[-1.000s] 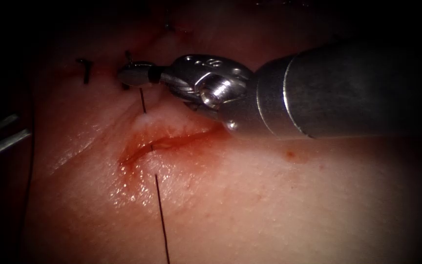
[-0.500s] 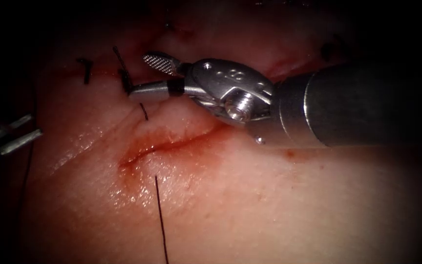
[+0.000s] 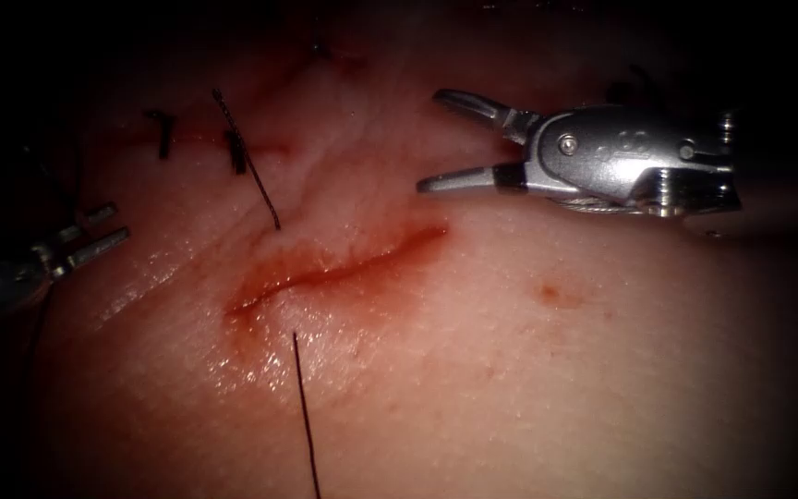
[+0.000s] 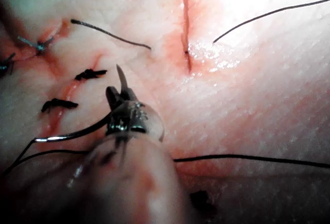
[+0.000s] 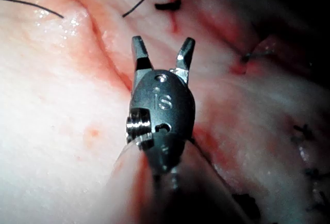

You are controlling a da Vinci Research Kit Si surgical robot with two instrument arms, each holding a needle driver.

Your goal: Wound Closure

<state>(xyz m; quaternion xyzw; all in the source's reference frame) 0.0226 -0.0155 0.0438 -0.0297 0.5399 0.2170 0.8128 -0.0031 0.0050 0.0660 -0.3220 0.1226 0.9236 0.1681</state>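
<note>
Standing wide open and empty, right tool (image 3: 429, 139) hovers above the tissue (image 3: 528, 388), right of the cut (image 3: 325, 273); left tool (image 4: 119, 87) grips the needle (image 4: 67, 135) near mid-curve, clear of tissue, moving inward, to the right; thread (image 3: 305, 416) crosses the cut, one free end (image 3: 247, 152) lying loose.

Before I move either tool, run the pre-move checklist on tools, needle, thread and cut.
1. Right tool empty: ok, its jaws are open and hold nothing.
2. Left tool grip: ok, it holds the needle.
3. Needle located: ok, it is in the left tool's jaws.
4. Thread across the cut: ok, it shows on both edges.
5. Cut closed: not ok, it is open, with red fluid along it.
</note>
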